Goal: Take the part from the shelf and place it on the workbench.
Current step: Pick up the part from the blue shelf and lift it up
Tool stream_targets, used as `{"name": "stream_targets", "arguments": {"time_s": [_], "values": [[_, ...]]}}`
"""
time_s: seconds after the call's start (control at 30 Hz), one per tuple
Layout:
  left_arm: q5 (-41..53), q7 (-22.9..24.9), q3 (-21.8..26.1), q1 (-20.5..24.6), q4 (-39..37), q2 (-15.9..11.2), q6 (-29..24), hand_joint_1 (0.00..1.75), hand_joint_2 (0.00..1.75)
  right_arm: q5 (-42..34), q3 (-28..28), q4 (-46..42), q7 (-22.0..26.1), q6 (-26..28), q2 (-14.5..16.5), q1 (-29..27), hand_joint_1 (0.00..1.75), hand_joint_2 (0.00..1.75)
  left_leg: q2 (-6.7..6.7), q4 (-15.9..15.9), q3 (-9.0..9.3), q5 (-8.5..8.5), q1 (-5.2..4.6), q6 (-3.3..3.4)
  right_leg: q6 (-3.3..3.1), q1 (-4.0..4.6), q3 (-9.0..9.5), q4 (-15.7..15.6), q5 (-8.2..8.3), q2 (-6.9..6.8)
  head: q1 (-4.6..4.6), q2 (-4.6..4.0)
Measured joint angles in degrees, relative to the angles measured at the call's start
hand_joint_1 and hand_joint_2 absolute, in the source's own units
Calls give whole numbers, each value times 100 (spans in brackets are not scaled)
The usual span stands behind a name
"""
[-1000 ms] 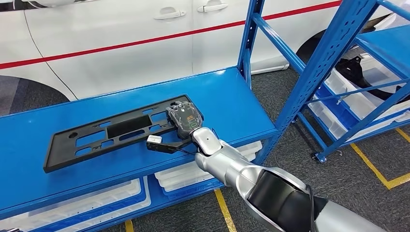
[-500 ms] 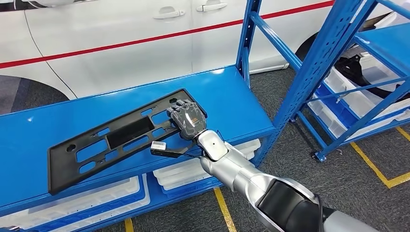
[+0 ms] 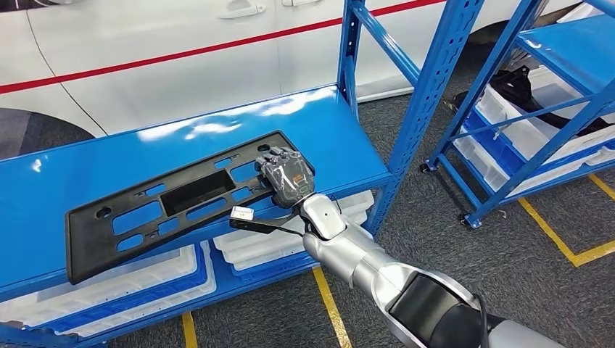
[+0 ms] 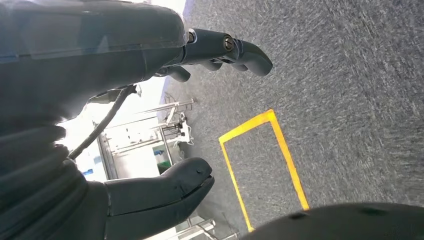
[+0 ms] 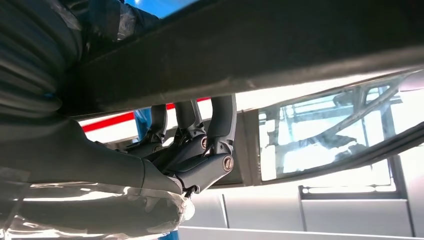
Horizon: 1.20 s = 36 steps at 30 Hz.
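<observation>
Your right hand (image 3: 284,176) grips the long black plastic part with rectangular cut-outs (image 3: 174,203) at its 3 o'clock end, with the dark fingers (image 5: 220,117) hooked over the edge, as the right wrist view shows from close behind. The part lies on the glossy blue metal shelf (image 3: 341,138), slanting from about 8 o'clock to 2 o'clock across the head view, and its near left corner reaches the shelf's front lip; whether the gripped end is already clear of the surface you cannot tell. Your left hand (image 4: 165,115) hangs over grey carpeted floor (image 4: 345,90) marked with yellow tape (image 4: 280,145), its thumb and fingers apart and holding nothing. By my reading you are early in the job: the grasp is made, but the part has not left the shelf, and lifting it out, turning and setting it down on the desk all remain. A white car with a red stripe (image 3: 145,65) stands behind the shelf at 12 o'clock, a second blue rack (image 3: 573,43) stands at 2 o'clock, and white plastic bins (image 3: 246,250) sit on the level below.
</observation>
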State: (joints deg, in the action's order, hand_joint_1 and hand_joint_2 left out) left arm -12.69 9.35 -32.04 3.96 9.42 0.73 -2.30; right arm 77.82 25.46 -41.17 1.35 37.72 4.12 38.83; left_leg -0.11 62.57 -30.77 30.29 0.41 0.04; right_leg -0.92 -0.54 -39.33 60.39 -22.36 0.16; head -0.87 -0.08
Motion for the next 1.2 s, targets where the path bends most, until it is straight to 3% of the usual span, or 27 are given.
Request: {"name": "stream_targets", "arguments": {"time_s": [0.07, 0.13, 0.17, 0.2, 0.23, 0.3, 0.33, 0.37, 0.4, 0.47, 0.53, 0.57, 0.63, 0.67, 0.73, 0.8, 0.83, 0.87, 0.9, 0.97, 1.03, 1.07, 1.13, 1.17, 1.2], "values": [[-14, 13, 0, 14, 0, -12, -4, 0, 175, -171, -42, -80, 76, -14, -2, -25, 175, 175, -6, -420, 227, 2, -44, 46, 68, -6, -14, -38, 101, -9, -3, 0], [-34, 22, 0, 11, -1, -16, -8, 0, 175, -319, -58, -188, 129, -28, -7, -67, 175, 175, -5, -476, 189, -95, -54, 85, 141, -11, 0, -112, 208, -12, -3, 1], [-48, 26, 0, 12, -1, -17, -9, 0, 175, -392, -67, -253, 158, -36, -16, -87, 175, 175, 10, -510, 168, -159, -42, 116, 172, -12, -18, -117, 187, -8, -3, 0], [-62, 28, 1, 15, -2, -18, -10, 0, 175, -460, -80, -324, 185, -43, -31, -110, 175, 175, 25, -538, 125, -235, -26, 154, 199, -9, -65, -34, 50, -6, -5, -1], [-78, 31, 1, 16, -2, -17, -11, 0, 175, -535, -97, -416, 213, -53, -51, -136, 175, 175, 40, -562, 66, -314, -11, 190, 219, -7, -145, 167, -192, -4, -5, 0], [-98, 31, 3, 12, -2, -19, -11, 0, 175, -646, -132, -602, 260, -77, -100, -201, 175, 175, 52, -553, -102, -443, -20, 232, 236, -15, -342, 873, -781, -7, -7, 1], [-103, 31, 4, 5, -2, -21, -12, 0, 175, -678, -145, -681, 277, -87, -119, -231, 175, 175, 51, -543, -191, -503, -29, 239, 238, -15, -399, 1217, -923, -7, -6, 1], [-106, 31, 4, -1, -2, -22, -13, 0, 175, -697, -155, -742, 292, -94, -133, -254, 175, 175, 51, -529, -285, -563, -38, 239, 234, -13, -386, 1433, -915, -7, -7, 0], [-107, 31, 4, -3, -2, -22, -14, 0, 175, -706, -160, -788, 301, -97, -140, -270, 175, 175, 51, -509, -377, -618, -47, 236, 222, -10, -282, 1464, -794, -7, -6, 0], [-108, 31, 4, 0, -2, -18, -15, 0, 175, -711, -168, -879, 304, -98, -152, -287, 175, 175, 51, -447, -542, -708, -56, 218, 164, 14, 222, 947, -559, -7, -6, 0], [-108, 31, 5, 3, -2, -8, -15, 0, 175, -711, -174, -972, 306, -98, -160, -291, 175, 175, 52, -389, -638, -776, -66, 173, 98, 57, 765, 187, -637, -9, -5, 0], [-108, 31, 5, 3, -2, -3, -15, 0, 175, -712, -178, -1009, 306, -98, -163, -287, 175, 175, 53, -380, -658, -814, -62, 144, 73, 77, 905, -44, -711, -10, -6, 0], [-108, 31, 7, -2, -3, -4, -15, 0, 175, -718, -184, -1052, 306, -101, -168, -284, 175, 175, 51, -399, -679, -899, -55, 73, 30, 81, 915, -161, -672, -16, -7, 0], [-108, 33, 7, -6, -5, -9, -16, 0, 175, -721, -186, -1061, 306, -102, -171, -283, 175, 175, 41, -377, -705, -870, -51, 42, -7, 65, 887, -194, -613, -26, -6, 0], [-109, 36, 7, -11, -8, -14, -15, 0, 175, -735, -186, -1081, 308, -109, -170, -292, 175, 175, 20, -101, -821, -525, -38, -21, -89, 20, 781, -239, -468, -47, -2, 0], [-118, 38, 8, -8, -9, -13, -14, 0, 175, -823, -186, -1140, 322, -162, -174, -311, 175, 175, 16, 565, -997, 40, 3, -79, -119, 19, 608, -219, -334, -50, 1, 0], [-125, 38, 10, -8, -9, -14, -14, 0, 175, -902, -186, -1191, 338, -212, -180, -333, 175, 175, 18, 911, -1055, 204, 19, -107, -109, 18, 505, -197, -271, -50, 1, 0], [-136, 38, 12, -7, -9, -15, -16, 0, 175, -1000, -186, -1267, 363, -284, -191, -361, 175, 175, 19, 1149, -1056, 237, 34, -130, -99, 15, 398, -169, -210, -51, 1, -1], [-151, 38, 14, -7, -9, -15, -18, 0, 175, -1096, -186, -1364, 388, -358, -207, -393, 175, 175, 19, 1212, -976, 141, 45, -147, -83, 9, 294, -137, -156, -53, 2, -1], [-181, 38, 20, -8, -9, -16, -20, 0, 175, -1253, -187, -1617, 438, -511, -254, -456, 175, 175, 17, 764, -531, -140, 64, -156, -37, -6, 104, -60, -59, -54, 2, 0], [-206, 36, 30, -4, -9, -17, -21, 0, 175, -1381, -193, -1918, 473, -674, -324, -512, 175, 175, 2, 8, 16, -102, 49, -122, 33, -10, -19, -3, 32, -52, 2, 0], [-219, 34, 39, -6, -9, -17, -21, 0, 175, -1440, -196, -2070, 492, -757, -365, -540, 175, 175, -9, -252, 165, -25, 32, -94, 72, -10, -41, 0, 82, -55, 1, 0], [-245, 29, 69, -18, -9, -18, -22, 0, 175, -1535, -201, -2374, 510, -887, -457, -615, 175, 175, -22, -410, 179, -30, 3, -11, 152, -12, -49, -53, 207, -61, -3, -1], [-256, 26, 85, -24, -9, -16, -22, 0, 175, -1559, -207, -2510, 503, -926, -518, -656, 175, 175, -6, -436, 144, -95, 8, 33, 187, -21, -63, -60, 213, -52, -3, -1], [-265, 17, 98, -24, -10, -14, -22, 0, 175, -1562, -216, -2649, 484, -960, -591, -697, 175, 175, 10, -453, 102, -168, 14, 91, 217, -26, -93, -10, 114, -42, -4, -1]]}}
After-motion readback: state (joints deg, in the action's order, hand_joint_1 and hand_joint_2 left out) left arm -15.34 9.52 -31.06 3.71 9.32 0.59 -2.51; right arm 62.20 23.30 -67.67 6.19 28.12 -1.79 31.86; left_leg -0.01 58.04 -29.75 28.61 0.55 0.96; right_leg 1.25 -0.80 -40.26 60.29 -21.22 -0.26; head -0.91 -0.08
